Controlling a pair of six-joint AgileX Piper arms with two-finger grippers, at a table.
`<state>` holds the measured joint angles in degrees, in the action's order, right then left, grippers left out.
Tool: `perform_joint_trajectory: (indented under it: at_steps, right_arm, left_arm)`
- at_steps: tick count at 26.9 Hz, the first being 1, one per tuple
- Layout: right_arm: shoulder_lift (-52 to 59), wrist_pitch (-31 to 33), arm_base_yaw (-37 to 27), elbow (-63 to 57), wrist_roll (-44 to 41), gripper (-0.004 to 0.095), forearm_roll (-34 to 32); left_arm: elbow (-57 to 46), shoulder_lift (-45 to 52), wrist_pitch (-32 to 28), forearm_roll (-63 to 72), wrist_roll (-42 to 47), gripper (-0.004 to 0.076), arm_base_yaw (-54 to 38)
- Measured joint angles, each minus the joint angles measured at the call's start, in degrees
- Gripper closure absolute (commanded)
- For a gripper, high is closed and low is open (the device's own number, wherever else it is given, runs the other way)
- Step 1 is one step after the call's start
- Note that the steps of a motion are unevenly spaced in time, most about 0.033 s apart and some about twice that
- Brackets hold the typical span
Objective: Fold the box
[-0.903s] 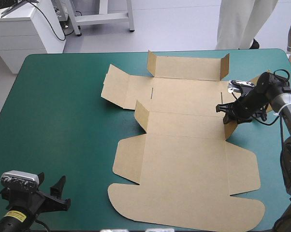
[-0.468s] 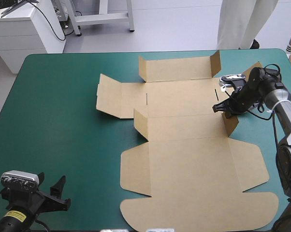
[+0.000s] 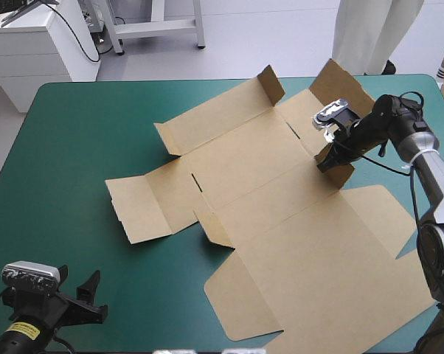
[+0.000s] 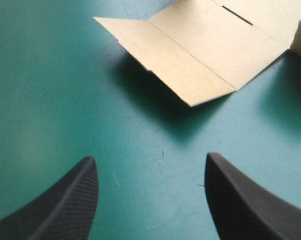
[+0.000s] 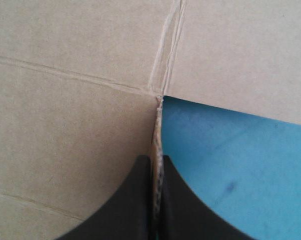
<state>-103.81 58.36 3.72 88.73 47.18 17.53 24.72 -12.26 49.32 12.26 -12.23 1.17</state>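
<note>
The box (image 3: 281, 199), a cut sheet of brown board, lies unfolded and slanted on the teal-green covered surface (image 3: 74, 147), reaching from the upper middle of the high view down to its lower right corner. Most panels lie flat. A few small tabs along the creases stand up, and a larger flap at the upper right is tilted upward.

The right claw (image 3: 327, 164), with broad black fin-shaped fingers, is in the upper right of the frame at the sheet's right side. It is closed on a small upright side flap (image 3: 342, 173). In its wrist view, the right claw (image 5: 153, 159) pinches the thin edge of that side flap (image 5: 156, 125) between its all but touching fingers. The box (image 5: 80, 100) panels are on one side and the bare surface (image 5: 230, 150) on the other.

The left claw (image 3: 95, 299) sits in the lower left corner of the high view, well apart from the box. In its wrist view, the left claw (image 4: 150, 157) has its fingers spread wide over the bare surface (image 4: 50, 100). An end panel of the box (image 4: 200, 55) lies ahead of it, the near edge slightly lifted and casting a shadow.
</note>
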Motion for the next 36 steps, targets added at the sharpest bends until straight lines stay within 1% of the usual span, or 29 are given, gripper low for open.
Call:
perform_joint_trajectory:
  at_steps: [7, 12, 17, 21, 24, 25, 29, 30, 33, 34, 36]
  right_arm:
    - [-0.8, -4.8, 3.5, 0.0, 17.4, 0.0926, 2.2]
    - [-3.5, -8.9, 5.2, 0.1, 25.3, 0.0932, 4.1]
    - [-7.0, -9.7, 7.1, 2.5, 32.1, 0.0931, 6.3]
    - [-10.1, -9.5, 9.1, 8.2, 34.0, 0.0931, 6.8]
    - [-12.1, -7.4, 10.2, 12.9, 34.0, 0.0931, 6.7]
    - [-13.0, -4.8, 10.8, 15.7, 33.6, 0.0931, 6.6]
    - [-13.7, 0.9, 11.9, 17.5, 31.8, 0.0931, 6.5]
    - [-13.8, 4.7, 12.4, 17.6, 31.3, 0.0931, 6.4]
    - [-14.1, 7.0, 13.0, 17.8, 30.8, 0.0928, 6.5]
    - [-14.3, 7.0, 13.2, 17.8, 29.7, 0.0914, 6.2]
    - [-14.5, 7.0, 13.2, 17.8, 27.9, 0.082, 6.1]
  left_arm:
    - [2.3, 0.0, 0.8, -0.1, 0.0, 0.0282, 0.0]
    - [3.9, 0.0, 1.4, -0.1, 0.0, 0.0282, 0.0]
    - [4.9, 0.0, 3.3, -0.1, 0.0, 0.0282, 0.0]
    - [5.1, 0.0, 4.5, -0.4, 0.0, 0.0282, 0.0]
    - [5.1, 0.0, 5.4, -1.4, 0.0, 0.0282, 0.0]
    - [5.1, 0.0, 5.6, -1.7, 0.0, 0.0282, 0.0]
    - [5.1, 0.0, 5.6, -1.7, 0.0, 0.0282, 0.0]
    - [5.1, 0.0, 5.6, -1.8, 0.0, 0.0282, 0.0]
    - [5.1, 0.0, 5.7, -1.9, 0.0, 0.0282, 0.0]
    - [5.1, 0.0, 5.5, -1.9, 0.0, 0.0282, 0.0]
    - [5.4, 0.0, 5.4, -1.9, 0.0, 0.0282, 0.0]
